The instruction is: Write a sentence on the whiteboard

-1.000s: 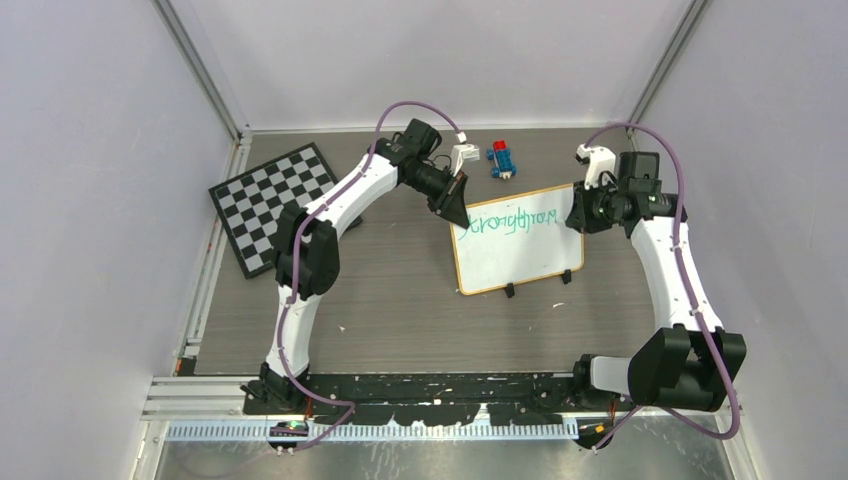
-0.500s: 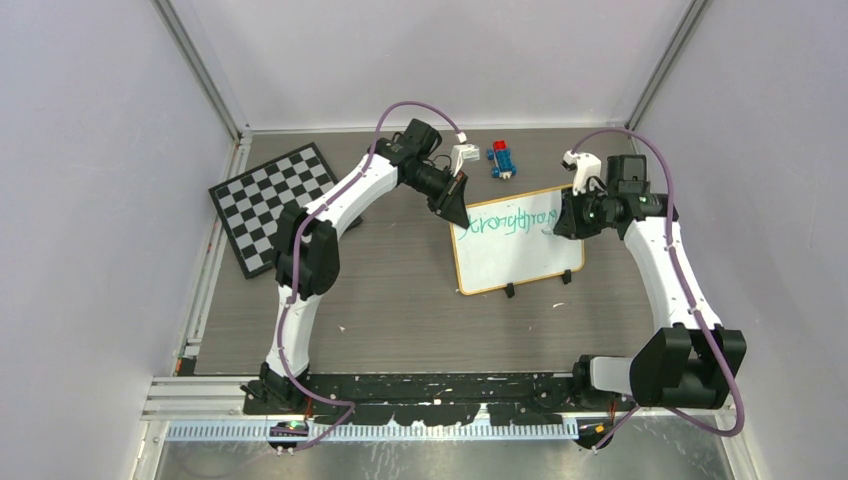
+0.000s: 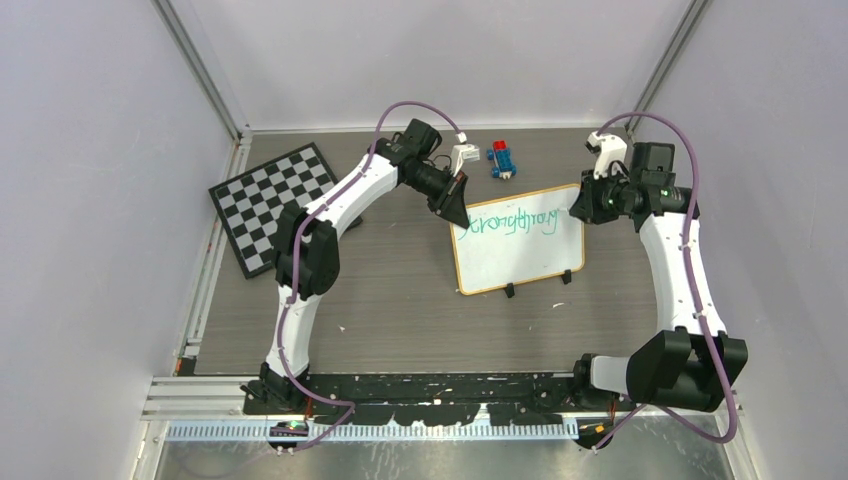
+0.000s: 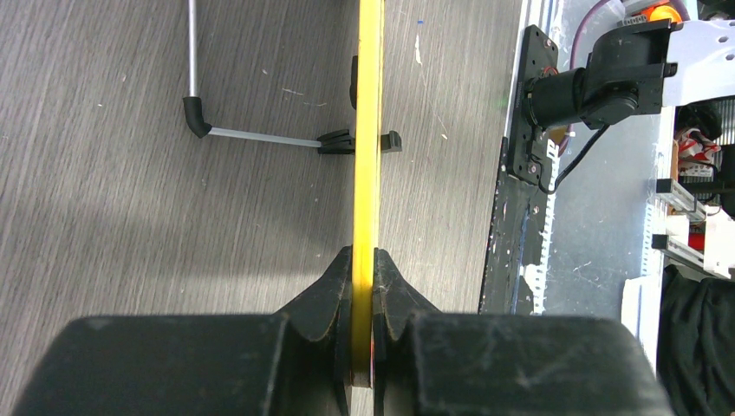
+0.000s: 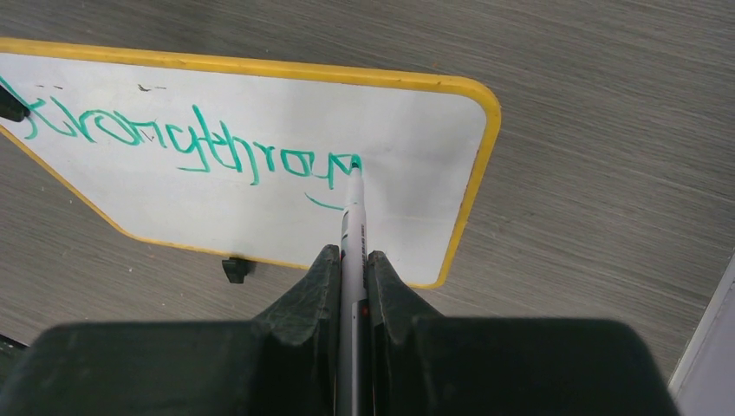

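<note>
The whiteboard (image 3: 520, 255) stands tilted on the table right of centre, with its tan frame and two black clips on the near edge. Green handwriting (image 3: 510, 221) runs along its far edge in one line, roughly "Strongthroug"; it also shows in the right wrist view (image 5: 191, 143). My left gripper (image 3: 455, 212) is shut on the board's far left corner; in the left wrist view the yellow frame edge (image 4: 367, 130) sits between its jaws (image 4: 364, 286). My right gripper (image 3: 580, 212) is shut on a grey marker (image 5: 351, 225), whose green tip touches the board at the end of the writing.
A black-and-white checkerboard (image 3: 270, 203) lies at the far left. A small white object (image 3: 463, 158) and blue-and-red blocks (image 3: 502, 159) sit behind the board. A black clip with a thin metal rod (image 4: 260, 137) shows in the left wrist view. The table's black front rail (image 4: 520, 173) is near.
My right gripper moved slightly left over the board and then back right and a little up. The writing has grown by a letter or two. The left arm has not moved.
</note>
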`<state>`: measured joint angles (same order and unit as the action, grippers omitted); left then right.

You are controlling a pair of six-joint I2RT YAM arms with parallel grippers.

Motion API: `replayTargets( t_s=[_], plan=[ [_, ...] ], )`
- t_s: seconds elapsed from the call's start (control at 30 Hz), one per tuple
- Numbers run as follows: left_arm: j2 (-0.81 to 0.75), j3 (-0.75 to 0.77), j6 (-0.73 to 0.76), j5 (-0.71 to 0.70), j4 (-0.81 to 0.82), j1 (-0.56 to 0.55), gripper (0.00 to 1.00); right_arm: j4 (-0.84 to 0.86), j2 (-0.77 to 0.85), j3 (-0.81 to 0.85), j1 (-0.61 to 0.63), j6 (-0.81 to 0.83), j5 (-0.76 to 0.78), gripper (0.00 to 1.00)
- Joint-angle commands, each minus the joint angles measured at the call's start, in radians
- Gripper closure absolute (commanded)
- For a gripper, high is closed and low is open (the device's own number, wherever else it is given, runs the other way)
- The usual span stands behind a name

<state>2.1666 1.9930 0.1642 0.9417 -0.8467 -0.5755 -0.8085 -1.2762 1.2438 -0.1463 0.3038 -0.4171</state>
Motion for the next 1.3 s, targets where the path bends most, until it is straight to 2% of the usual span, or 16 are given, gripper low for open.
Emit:
replayTargets(
  t_s=[0.0,0.4,0.83,1.27],
  plan=[
    [-0.004,0.002,0.037,-0.045,0.001,-0.016,1.0,0.046,0.001,0.05,-0.001,-0.018,0.001,1.0],
    [0.002,0.002,0.04,-0.049,0.003,-0.016,1.0,0.071,-0.011,0.01,-0.001,-0.009,0.047,1.0],
    [0.002,-0.003,0.038,-0.048,0.006,-0.015,1.0,0.066,0.014,-0.076,-0.001,0.003,0.032,1.0],
    [0.001,-0.006,0.035,-0.047,0.008,-0.016,1.0,0.083,-0.006,-0.001,0.0,-0.012,0.052,1.0]
  ],
)
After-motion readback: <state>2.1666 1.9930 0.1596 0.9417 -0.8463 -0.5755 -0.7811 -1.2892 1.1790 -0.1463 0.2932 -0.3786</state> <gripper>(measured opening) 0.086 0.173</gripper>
